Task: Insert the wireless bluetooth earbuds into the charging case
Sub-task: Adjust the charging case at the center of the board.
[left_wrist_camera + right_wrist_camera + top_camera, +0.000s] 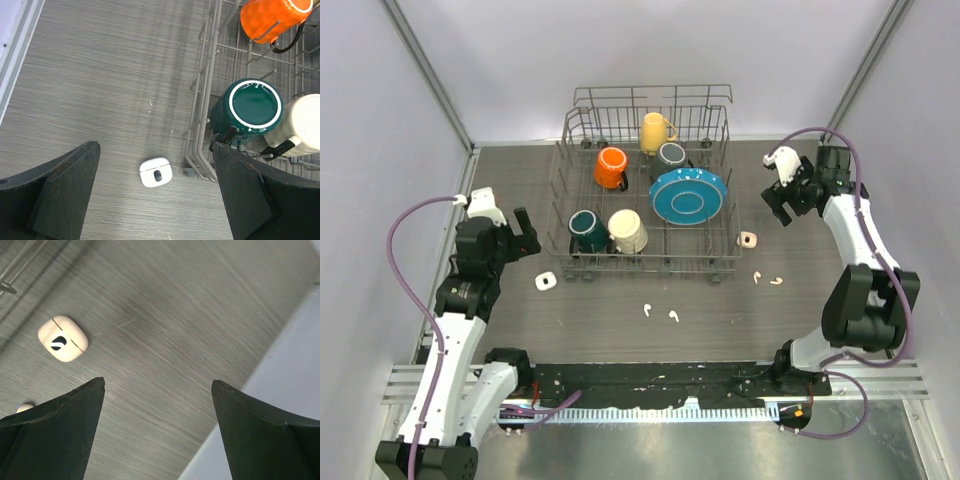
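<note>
Four tiny white earbuds lie on the grey table: two near the front middle (645, 310) (673, 316) and two at the right (757, 277) (776, 281). One closed white charging case (546, 282) lies left of the rack and also shows in the left wrist view (155, 172). A second closed case (748, 240) lies by the rack's right corner and also shows in the right wrist view (63, 338), with one earbud (24, 407) at that view's edge. My left gripper (528, 238) (155, 146) is open above the left case. My right gripper (782, 205) (157, 382) is open at the far right, holding nothing.
A wire dish rack (560, 215) stands mid-table, holding orange (611, 167), yellow (654, 131), teal (588, 230), cream (627, 231) and grey mugs and a teal plate (688, 195). Its corner (200, 150) is close to the left case. The wall (300, 340) is beside my right gripper.
</note>
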Robot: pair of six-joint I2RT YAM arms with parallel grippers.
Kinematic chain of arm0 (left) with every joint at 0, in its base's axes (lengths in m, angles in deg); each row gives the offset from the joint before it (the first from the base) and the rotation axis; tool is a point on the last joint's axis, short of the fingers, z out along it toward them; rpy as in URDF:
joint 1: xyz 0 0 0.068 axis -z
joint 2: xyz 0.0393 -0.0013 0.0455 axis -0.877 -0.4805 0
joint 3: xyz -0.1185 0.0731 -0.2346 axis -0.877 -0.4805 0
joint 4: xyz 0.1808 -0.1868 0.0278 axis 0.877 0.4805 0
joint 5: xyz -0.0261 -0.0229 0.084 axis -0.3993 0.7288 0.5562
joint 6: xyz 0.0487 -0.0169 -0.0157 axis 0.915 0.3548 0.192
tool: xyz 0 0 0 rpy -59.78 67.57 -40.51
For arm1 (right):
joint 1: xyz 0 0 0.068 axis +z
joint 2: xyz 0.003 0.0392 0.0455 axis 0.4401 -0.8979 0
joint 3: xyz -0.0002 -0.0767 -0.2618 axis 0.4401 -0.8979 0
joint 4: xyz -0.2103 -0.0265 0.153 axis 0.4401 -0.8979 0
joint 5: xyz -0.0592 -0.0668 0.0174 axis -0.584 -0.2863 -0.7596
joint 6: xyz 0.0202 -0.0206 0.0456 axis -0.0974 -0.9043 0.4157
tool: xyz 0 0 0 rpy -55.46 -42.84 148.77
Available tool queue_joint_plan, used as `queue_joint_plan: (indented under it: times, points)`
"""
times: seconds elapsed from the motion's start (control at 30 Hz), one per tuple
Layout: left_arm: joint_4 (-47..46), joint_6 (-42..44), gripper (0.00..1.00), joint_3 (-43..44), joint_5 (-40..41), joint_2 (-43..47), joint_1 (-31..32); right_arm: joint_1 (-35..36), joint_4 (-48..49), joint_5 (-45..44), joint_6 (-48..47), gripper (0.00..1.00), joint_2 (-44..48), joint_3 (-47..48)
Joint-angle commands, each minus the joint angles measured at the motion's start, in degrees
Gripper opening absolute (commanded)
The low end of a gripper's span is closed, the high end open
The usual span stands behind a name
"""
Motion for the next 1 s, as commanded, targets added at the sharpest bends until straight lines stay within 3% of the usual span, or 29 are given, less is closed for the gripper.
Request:
queue_joint_plan:
  times: [0.0, 0.07, 0.1, 0.33, 0.57, 0.67, 0.97]
  points:
    - [-1.0, 0.1, 1.0, 1.3, 0.3, 2.7, 0.3, -1.4, -4.2, 11.8, -8.1, 0.9, -5.8, 5.8]
    - [-1.5, 0.7, 1.0, 0.6, 0.6, 4.1, 0.3, -1.7, -6.2, 14.1, -8.7, 0.87, -10.3, 7.6]
    - [-1.6, 0.8, 1.0, 0.4, 0.9, 4.3, 0.3, -1.7, -8.1, 16.0, -9.0, 0.8, -11.8, 8.7]
    - [-1.0, 2.1, 1.0, -0.2, 3.4, 4.1, 0.1, -2.6, -21.9, 26.0, -21.4, 0.77, -18.3, 11.4]
    - [-1.3, 2.6, 1.0, -1.3, 5.5, 4.4, 0.1, -2.6, -24.3, 27.8, -24.7, 0.76, -20.4, 9.3]
    - [-1.9, 2.8, 1.0, -1.6, 6.0, 4.6, 0.1, -2.6, -23.5, 30.1, -26.8, 0.69, -20.4, 7.5]
    - [-2.1, 2.9, 1.0, -2.0, 6.4, 4.3, 0.1, -2.4, -19.3, 31.0, -28.5, 0.61, -24.9, 4.9]
